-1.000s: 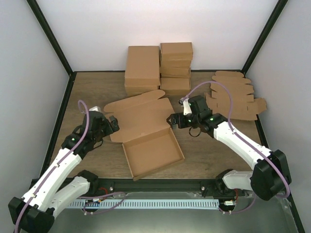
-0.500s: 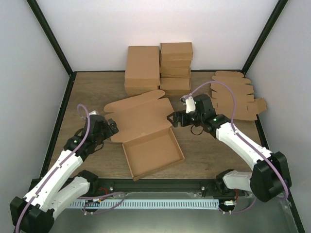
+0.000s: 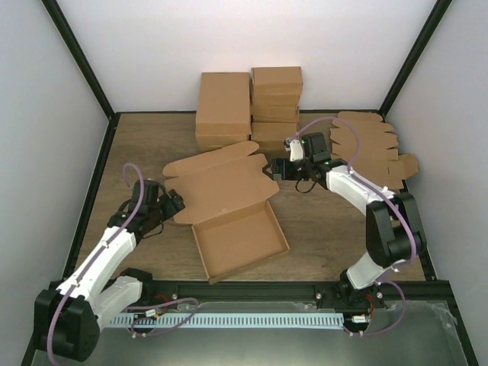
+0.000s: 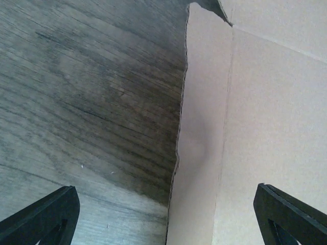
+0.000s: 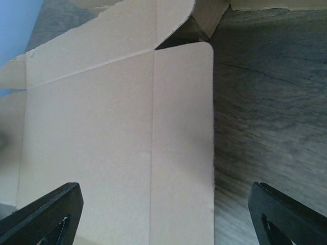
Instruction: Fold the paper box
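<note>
The paper box lies mid-table in the top view, with its tray (image 3: 240, 242) formed at the front and its lid panel (image 3: 221, 187) lying flat behind. My left gripper (image 3: 174, 202) is open at the lid's left edge. In the left wrist view (image 4: 166, 214) its jaws straddle the left side flap (image 4: 199, 153), which lies on the wood. My right gripper (image 3: 272, 169) is open at the lid's right edge. In the right wrist view (image 5: 166, 209) its jaws straddle the right side flap (image 5: 181, 127). Neither gripper holds anything.
Stacks of finished brown boxes (image 3: 252, 107) stand at the back centre. A pile of flat box blanks (image 3: 370, 149) lies at the right, behind the right arm. Black frame posts and white walls bound the table.
My right gripper has moved toward the back along the lid's right edge. My left gripper has shifted slightly toward the front at the left edge. The box has not moved.
</note>
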You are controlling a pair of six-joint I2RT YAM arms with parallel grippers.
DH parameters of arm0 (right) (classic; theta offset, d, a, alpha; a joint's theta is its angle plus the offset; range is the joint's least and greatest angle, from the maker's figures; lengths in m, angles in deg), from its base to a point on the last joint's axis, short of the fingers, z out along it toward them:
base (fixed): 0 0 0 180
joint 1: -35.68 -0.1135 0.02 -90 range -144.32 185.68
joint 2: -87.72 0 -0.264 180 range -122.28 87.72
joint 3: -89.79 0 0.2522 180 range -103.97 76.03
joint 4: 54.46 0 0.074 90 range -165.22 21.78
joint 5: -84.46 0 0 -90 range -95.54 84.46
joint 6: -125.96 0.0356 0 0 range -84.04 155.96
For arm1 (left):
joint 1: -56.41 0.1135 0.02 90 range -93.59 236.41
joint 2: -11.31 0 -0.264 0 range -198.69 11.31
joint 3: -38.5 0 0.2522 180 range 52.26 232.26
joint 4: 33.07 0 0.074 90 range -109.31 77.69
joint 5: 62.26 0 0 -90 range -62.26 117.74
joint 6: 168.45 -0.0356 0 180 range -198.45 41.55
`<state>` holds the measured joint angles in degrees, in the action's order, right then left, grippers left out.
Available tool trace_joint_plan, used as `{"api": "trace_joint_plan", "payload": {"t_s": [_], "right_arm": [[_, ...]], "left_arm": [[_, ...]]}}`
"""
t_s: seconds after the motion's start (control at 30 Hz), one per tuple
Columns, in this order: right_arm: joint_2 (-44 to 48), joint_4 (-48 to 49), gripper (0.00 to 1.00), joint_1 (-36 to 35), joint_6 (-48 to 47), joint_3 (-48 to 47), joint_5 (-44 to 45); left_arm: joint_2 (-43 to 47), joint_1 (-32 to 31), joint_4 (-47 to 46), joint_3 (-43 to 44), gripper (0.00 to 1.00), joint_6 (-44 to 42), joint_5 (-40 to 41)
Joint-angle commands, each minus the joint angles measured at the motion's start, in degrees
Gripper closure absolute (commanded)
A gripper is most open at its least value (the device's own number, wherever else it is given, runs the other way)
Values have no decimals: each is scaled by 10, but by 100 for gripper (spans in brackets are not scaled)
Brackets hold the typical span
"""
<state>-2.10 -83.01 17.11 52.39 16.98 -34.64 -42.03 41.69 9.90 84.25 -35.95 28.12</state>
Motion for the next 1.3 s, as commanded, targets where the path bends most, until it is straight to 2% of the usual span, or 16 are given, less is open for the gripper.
{"api": "trace_joint_plan", "payload": {"t_s": [0.0,0.23,0.37,0.57,0.7,0.83,0.97,1.07,1.1,1.17,1.27], "right_arm": [[-53,14,8,5,5,-57,16],[-154,22,3,6,-13,-133,12],[-204,15,6,9,-22,-185,-25],[-236,6,26,13,-28,-224,-74],[-238,2,38,13,-36,-223,-88],[-231,-11,54,12,-53,-223,-84],[-213,-16,68,8,-60,-215,-81],[-194,-13,81,-6,-64,-199,-72],[-186,-11,86,-13,-64,-190,-67],[-168,-4,93,-29,-64,-171,-54],[-134,4,97,-56,-62,-140,-17]], "left_arm": [[-21,27,-60,-3,4,-14,-48],[-58,57,-108,12,9,-33,-29],[-97,81,-137,17,15,-50,-52],[-125,98,-188,15,30,-61,-88],[-137,98,-192,20,38,-70,-81],[-141,98,-196,25,48,-77,-86],[-140,98,-180,37,64,-87,-77],[-130,98,-180,41,90,-104,-88],[-128,97,-176,43,95,-108,-92],[-124,97,-162,48,96,-115,-96],[-104,96,-134,52,96,-123,-90]]}}
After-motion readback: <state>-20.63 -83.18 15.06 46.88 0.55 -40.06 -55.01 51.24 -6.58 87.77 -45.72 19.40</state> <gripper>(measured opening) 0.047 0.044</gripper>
